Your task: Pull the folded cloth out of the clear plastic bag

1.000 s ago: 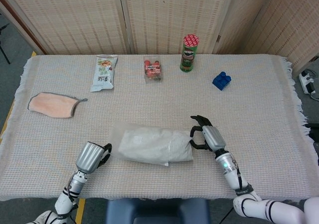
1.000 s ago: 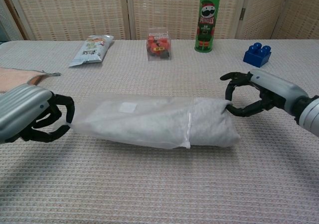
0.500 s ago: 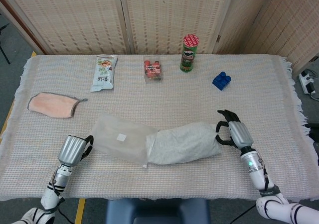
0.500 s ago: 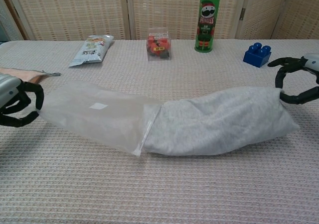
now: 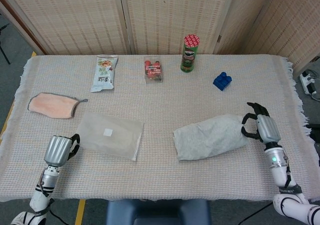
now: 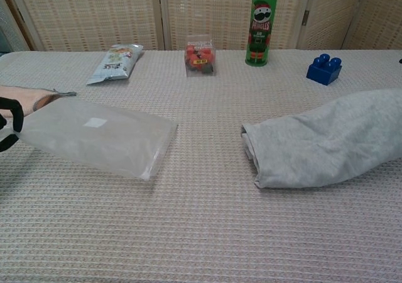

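Fingers: my right hand [image 5: 260, 126] pinches the folded cloth [image 5: 212, 136] at its far end; my left hand [image 5: 61, 149] grips the clear plastic bag [image 5: 110, 135]. Cloth lies fully outside, well right of the bag. Extraction looks done; next, release both onto the tabletop [image 5: 165, 97].

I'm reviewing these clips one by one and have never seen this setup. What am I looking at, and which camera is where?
Two robot arms with humanlike hands work at a table. The head view looks down from above; the chest view looks across from low down. The left hand holds the empty clear plastic bag by its edge. The right hand grips the grey folded cloth, which lies fully outside the bag. Also there: a peach cloth, snack packets, a Pringles can and a blue block.
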